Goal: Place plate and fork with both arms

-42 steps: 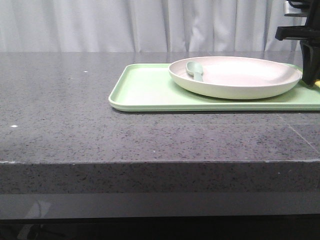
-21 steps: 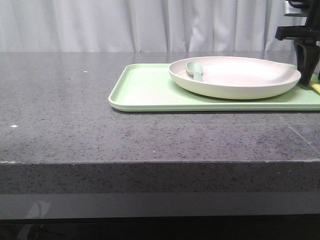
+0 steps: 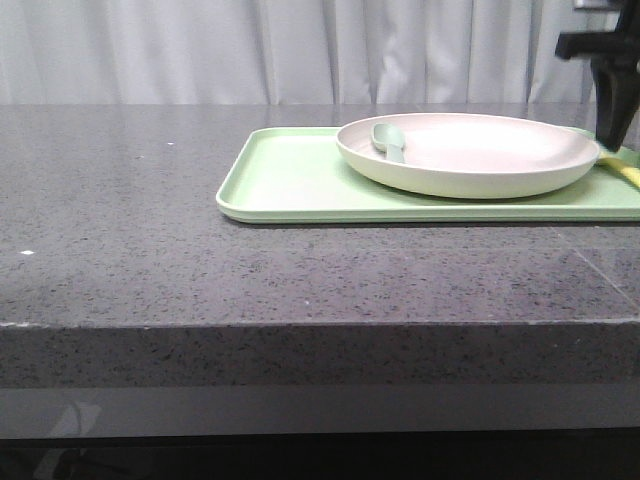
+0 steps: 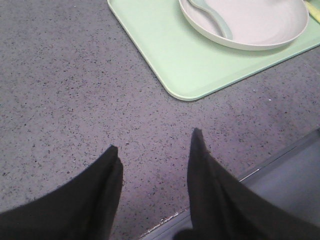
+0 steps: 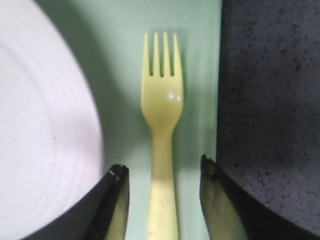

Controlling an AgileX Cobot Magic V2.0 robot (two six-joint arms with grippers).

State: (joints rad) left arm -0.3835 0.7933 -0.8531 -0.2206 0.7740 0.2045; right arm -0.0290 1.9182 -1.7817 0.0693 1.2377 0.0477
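- The right gripper [image 5: 162,200] hangs over the right end of the light-green tray [image 3: 290,180], its fingers apart with the handle of the fork [image 5: 162,120] lying between them; neither finger clearly touches the handle.
- The fork lies flat on the tray in the narrow strip between the plate [image 3: 468,152] and the tray's right rim, tines pointing away from the gripper.
- The plate sits on the right part of the tray, with a grey-green spoon [image 3: 390,141] resting inside it at its left edge.
- The left gripper [image 4: 152,165] hovers above bare countertop [image 3: 120,240] near the front edge, fingers spread and empty, well apart from the tray's near-left corner.
- Risk: the strip is tight, so a finger closing from the plate side could catch the plate's rim and nudge it, or one could scrape the tray rim.
- Risk: the thin, flat handle may slide or tip from between the fingers if they close too high or off-centre.
- The right wrist view alone shows most of the fork and the open gap around its handle; in the front view only a yellow sliver [image 3: 624,170] peeks out behind the plate.
- The front view shows tray and plate on the table; the left wrist view alone shows the left fingers.
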